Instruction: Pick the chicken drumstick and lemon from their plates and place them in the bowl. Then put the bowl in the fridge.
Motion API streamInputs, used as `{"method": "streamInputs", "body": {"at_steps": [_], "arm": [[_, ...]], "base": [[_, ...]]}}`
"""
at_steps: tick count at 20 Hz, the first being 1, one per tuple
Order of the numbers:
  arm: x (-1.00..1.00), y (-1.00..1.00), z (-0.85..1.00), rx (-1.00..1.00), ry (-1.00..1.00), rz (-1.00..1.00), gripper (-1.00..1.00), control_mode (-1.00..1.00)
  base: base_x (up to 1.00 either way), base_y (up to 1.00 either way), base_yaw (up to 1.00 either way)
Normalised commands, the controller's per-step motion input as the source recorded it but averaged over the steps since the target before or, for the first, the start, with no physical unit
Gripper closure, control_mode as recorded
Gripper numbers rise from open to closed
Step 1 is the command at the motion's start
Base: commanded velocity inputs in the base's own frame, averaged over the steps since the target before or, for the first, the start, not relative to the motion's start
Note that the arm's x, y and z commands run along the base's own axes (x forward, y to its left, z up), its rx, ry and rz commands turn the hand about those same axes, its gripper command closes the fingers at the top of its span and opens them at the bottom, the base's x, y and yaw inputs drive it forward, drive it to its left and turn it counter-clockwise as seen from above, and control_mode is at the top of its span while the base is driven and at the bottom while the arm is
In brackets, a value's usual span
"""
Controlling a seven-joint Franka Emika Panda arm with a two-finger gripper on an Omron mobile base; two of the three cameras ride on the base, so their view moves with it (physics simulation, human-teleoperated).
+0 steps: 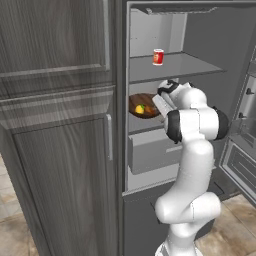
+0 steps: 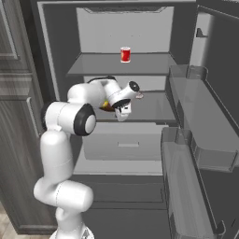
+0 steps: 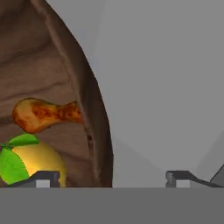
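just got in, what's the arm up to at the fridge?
The arm is reaching into the open fridge, with its gripper at the bowl on the middle shelf. The jaws are apart, one finger inside the bowl and one outside its rim, not clamped on it. The chicken drumstick and lemon lie inside the bowl. A red can stands on the shelf above.

Glossy white rounded arm [image 1: 192, 150], dark joints
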Motion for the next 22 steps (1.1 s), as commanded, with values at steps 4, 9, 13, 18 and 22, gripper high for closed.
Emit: {"method": "streamInputs", "body": {"at_steps": [4, 9, 13, 18, 22], "arm": [[-0.28, 0.00, 0.32, 0.00, 0.00, 0.00, -1.00, -1.00], [-0.40, -0.01, 0.40, 0.00, 0.00, 0.00, -1.00, -1.00], [-0.62, -0.03, 0.30, 0.00, 0.00, 0.00, -1.00, -1.00], [-0.81, 0.00, 0.12, 0.00, -0.07, 0.00, -1.00, -1.00], [-0.90, 0.00, 0.07, -0.06, -0.14, 0.09, -1.00, -1.00]], "base": [[0.00, 0.00, 0.00], [0.00, 0.00, 0.00], [0.00, 0.00, 0.00], [0.00, 0.00, 0.00], [0.00, 0.00, 0.00]]}}
